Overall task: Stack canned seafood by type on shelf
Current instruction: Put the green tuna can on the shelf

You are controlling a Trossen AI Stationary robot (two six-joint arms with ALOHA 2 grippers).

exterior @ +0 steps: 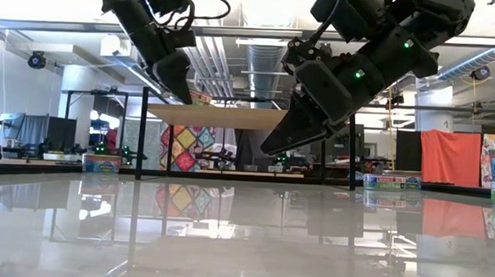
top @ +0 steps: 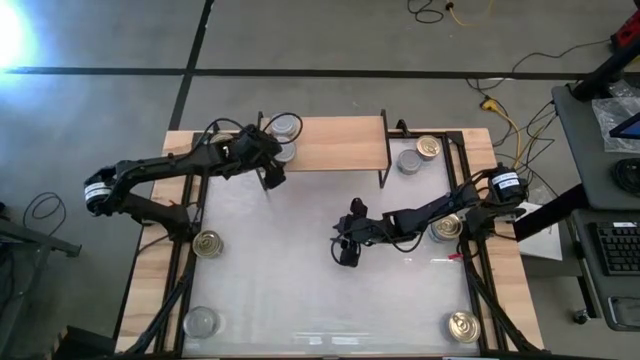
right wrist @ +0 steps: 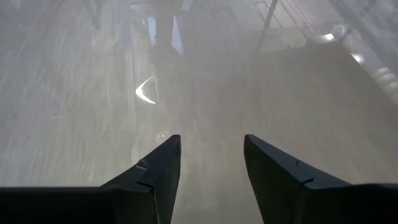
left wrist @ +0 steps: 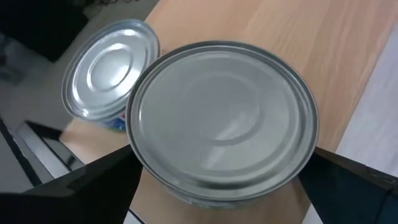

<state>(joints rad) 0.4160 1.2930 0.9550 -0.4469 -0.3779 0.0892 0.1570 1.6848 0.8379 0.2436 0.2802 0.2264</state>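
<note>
My left gripper (top: 270,150) is at the left end of the wooden shelf (top: 340,143), open around a silver-topped can (left wrist: 224,124). A second silver-topped can (left wrist: 109,68) stands on the shelf board just beyond it, toward the far edge. Whether the can between my left fingers rests on the board or hangs just above it, I cannot tell. My right gripper (top: 345,250) hovers over the middle of the white table, tilted down. It is open, with only bare table between its fingers (right wrist: 155,168). My left gripper is open around the silver-topped can's round side wall (left wrist: 140,165), one finger on either side. The fingers (left wrist: 93,186) come slanting down from the table's left. The can sits top up over the shelf's left near corner.
Loose cans stand on the table: two beside the shelf's right end (top: 408,160) (top: 429,147), one under the right arm (top: 446,228), a gold one at the left (top: 208,243), and two near the front corners (top: 200,322) (top: 463,325). The shelf's black legs (top: 383,175) stand near.
</note>
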